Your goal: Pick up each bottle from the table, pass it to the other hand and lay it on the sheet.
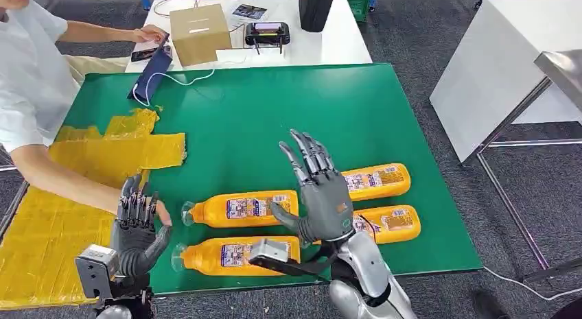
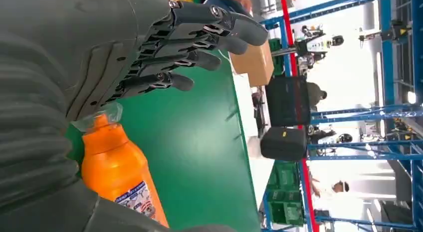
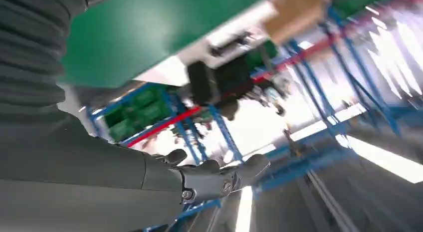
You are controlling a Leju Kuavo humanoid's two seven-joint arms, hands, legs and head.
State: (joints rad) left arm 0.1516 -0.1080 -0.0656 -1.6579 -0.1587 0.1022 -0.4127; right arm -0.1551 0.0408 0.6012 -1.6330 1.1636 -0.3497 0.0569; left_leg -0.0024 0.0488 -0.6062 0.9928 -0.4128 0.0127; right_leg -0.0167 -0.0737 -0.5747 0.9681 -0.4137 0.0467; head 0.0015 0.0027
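Four orange bottles lie on their sides on the green desk (image 1: 274, 113), in two rows near its front edge. The front left bottle (image 1: 237, 255) and the rear left bottle (image 1: 241, 208) point their clear caps toward the yellow sheet (image 1: 103, 154), which covers the left part of the desk. The rear right bottle (image 1: 377, 181) and the front right bottle (image 1: 391, 223) lie just behind and beside the right hand (image 1: 319, 195), which partly hides them.

The right hand is raised above the bottles with its palm turned and its fingers (image 1: 305, 151) spread apart and stretched upward; it holds nothing. The left hand (image 1: 137, 226) stands at the front left edge of the desk, over the border of the sheet, its fingers (image 1: 134, 199) straight, close together and empty. In the left wrist view the same fingers (image 2: 199, 37) reach out over the green surface with the capped end of an orange bottle (image 2: 117, 172) just beneath the palm, not gripped.

A person in a white shirt (image 1: 27, 72) sits at the left; one forearm (image 1: 62, 178) lies across the sheet, its hand just beside the left hand. Behind the green desk a white desk (image 1: 343, 38) carries a cardboard box (image 1: 199, 31) and a handheld controller (image 1: 268, 34); a dark pouch (image 1: 151, 72) with a white cable is at the rear left of the green desk.
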